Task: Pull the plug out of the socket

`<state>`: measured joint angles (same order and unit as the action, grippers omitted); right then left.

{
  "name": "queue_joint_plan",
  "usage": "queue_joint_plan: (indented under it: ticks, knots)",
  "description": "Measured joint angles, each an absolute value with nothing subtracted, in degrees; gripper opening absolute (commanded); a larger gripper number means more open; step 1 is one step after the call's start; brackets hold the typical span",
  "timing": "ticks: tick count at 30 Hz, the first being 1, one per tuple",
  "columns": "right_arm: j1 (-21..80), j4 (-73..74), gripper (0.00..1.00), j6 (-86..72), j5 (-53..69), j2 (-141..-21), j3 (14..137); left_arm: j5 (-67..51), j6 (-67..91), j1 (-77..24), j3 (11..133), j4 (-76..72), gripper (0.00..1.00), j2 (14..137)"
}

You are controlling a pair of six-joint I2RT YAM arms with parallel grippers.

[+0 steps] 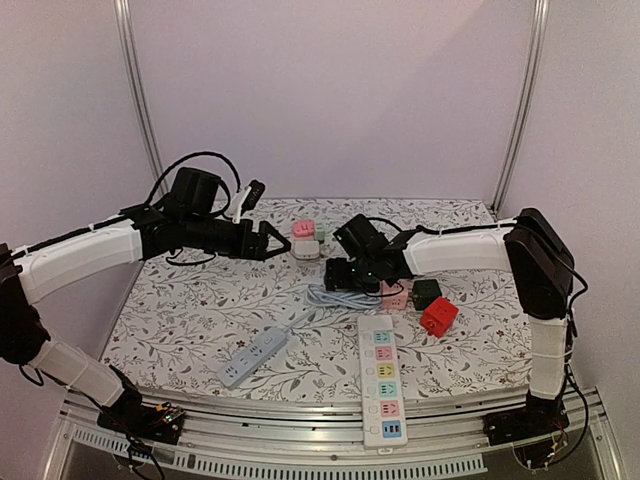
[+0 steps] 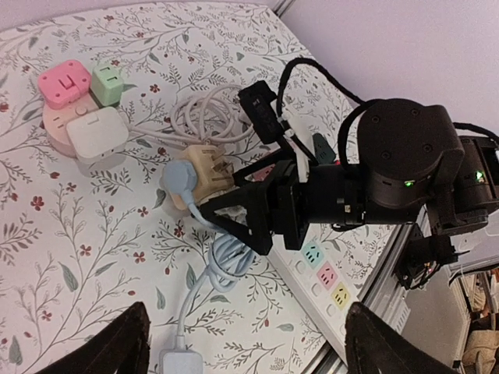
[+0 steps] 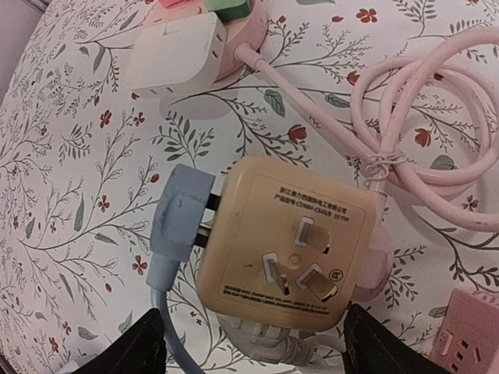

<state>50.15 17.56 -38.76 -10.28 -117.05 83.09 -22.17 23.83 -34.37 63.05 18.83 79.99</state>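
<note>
While the beige cube socket [image 3: 281, 234] lies right ahead of the right gripper [image 3: 265, 347], you can see two lines of small Chinese print on its upper face. There's also a circled mark next to three flat metal pins. The chars are too small to read for sure, and no brand is legible.

Right gripper: jaws stand wide apart, one on either side of the cube's near edge, clamped on nothing. Can't tell if either jaw touches the cube.

The blue plug [image 3: 178, 214] is in the cube's side face, just fwd of the jaw at the wrist view's left. Its long axis runs fore and aft, w/ the pins pointing inward into the cube. Dark pins show in the gap btwn plug body and cube, so it isn't flush. Its pale blue cord drops back toward that same jaw.

A coiled pink cable [image 3: 421, 117] lies beyond the opposite jaw.

Left gripper [image 2: 249, 347]: jaws also spread, holding nothing. It's off the table, w/ the white adapter [image 1: 306, 250] on the pink hub [image 2: 58, 128] just ahead of it in the top view.
</note>
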Motion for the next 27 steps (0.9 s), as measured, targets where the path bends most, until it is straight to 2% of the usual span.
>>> queue_joint_plan:
  ticks: [4,6,10,14,19,23,27]
  knots:
    - [50.09,17.10,0.72,-38.35,-9.82,-119.07,84.60,-22.39,23.83,-34.37,63.05,18.83,0.84,80.20]
    - [49.93,17.06,0.61,-38.15,-9.89,-119.68,85.27,-22.61,23.83,-34.37,63.05,18.83,0.82,80.42]
    - [49.52,17.02,0.33,-37.85,-10.59,-120.79,85.76,-23.55,23.99,-34.37,63.05,18.87,0.76,81.32]
    - [49.34,15.11,0.16,-36.27,-9.72,-121.43,85.91,-24.56,24.21,-34.37,63.09,18.96,0.75,83.09]
    - [49.04,10.83,0.02,-35.62,-6.87,-121.40,84.60,-25.85,24.71,-34.37,63.09,19.14,0.75,85.47]
    - [48.99,6.42,0.03,-35.79,-4.27,-120.66,81.32,-27.53,25.58,-34.37,63.18,19.05,0.75,87.31]
    - [49.06,4.51,0.29,-36.69,-3.46,-119.68,79.42,-29.41,26.96,-34.37,63.22,18.85,0.74,90.28]
